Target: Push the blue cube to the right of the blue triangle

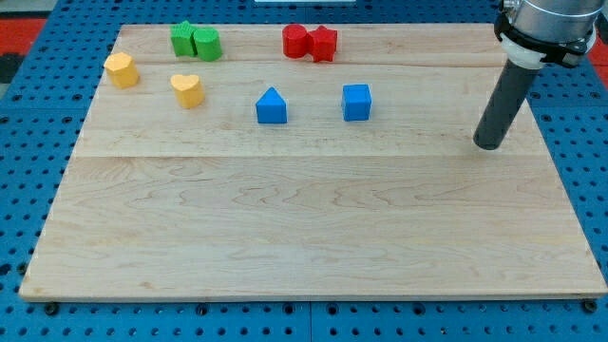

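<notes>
The blue cube (356, 102) sits on the wooden board (304, 218) in the upper middle. The blue triangle (271, 106) stands to its left, with a gap of about two block widths between them. My tip (487, 144) rests on the board near the right edge, well to the right of the blue cube and slightly lower in the view. It touches no block.
Two green blocks (196, 42) sit together at the top left. Two red blocks (310, 43) sit together at the top middle. A yellow block (122, 69) and a yellow heart-shaped block (188, 90) lie at the left. A blue pegboard (28, 114) surrounds the board.
</notes>
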